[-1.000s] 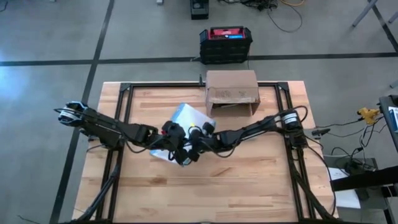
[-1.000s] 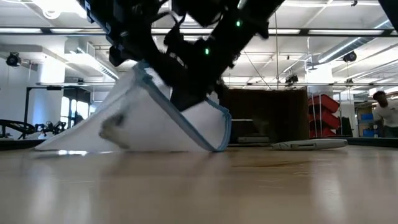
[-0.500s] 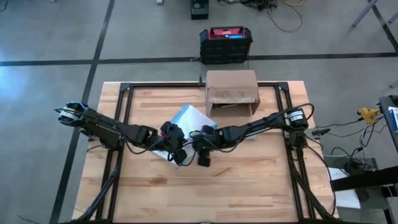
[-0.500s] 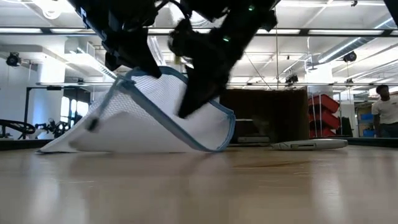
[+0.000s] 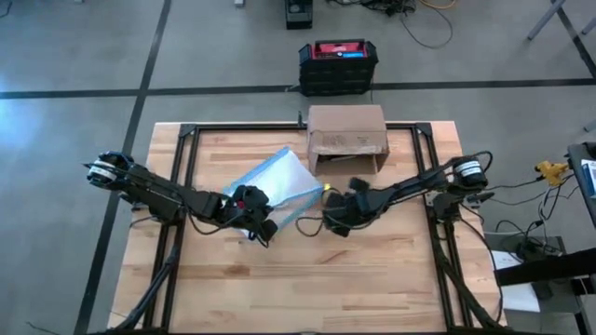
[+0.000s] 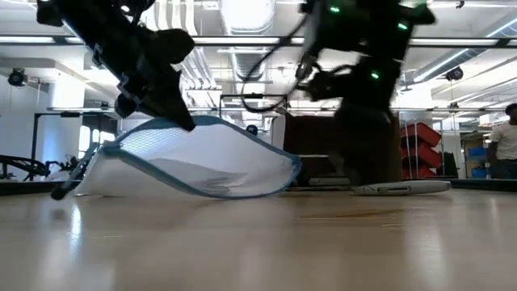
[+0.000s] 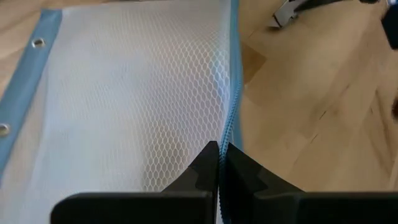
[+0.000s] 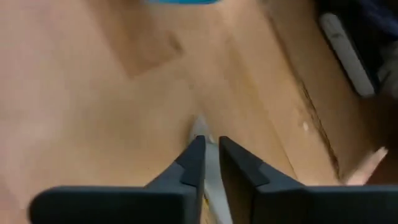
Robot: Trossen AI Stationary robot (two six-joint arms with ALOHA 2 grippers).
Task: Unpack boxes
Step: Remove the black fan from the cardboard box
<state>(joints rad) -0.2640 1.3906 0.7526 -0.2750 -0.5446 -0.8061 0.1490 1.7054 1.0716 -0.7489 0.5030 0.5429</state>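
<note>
2 dark arms are over the wooden table as I watch from above. My left gripper sits near the table's middle, and in its own wrist view its fingers are pressed together on the blue zipper edge of the flat clear mesh pouch with blue trim. In the low view that pouch is lifted at the gripped side, with its far end resting on the table, so it sags like a shallow tent.

My right gripper is just beside the pouch's edge, apart from it, low over bare wood. Its wrist view shows the 2 fingers with only a narrow gap between them, and a thin pale sliver sits in that gap; I cannot tell whether it is pinched or merely lying underneath.

1 plain brown corrugated cardboard box stands at the table's far edge, beyond the right arm, its front flap hanging open toward the table's middle. Neither gripper touches it.

On the floor beyond the table sits a black-and-red plastic case. At the right edge of the low view, a person stands far back in the room.
</note>
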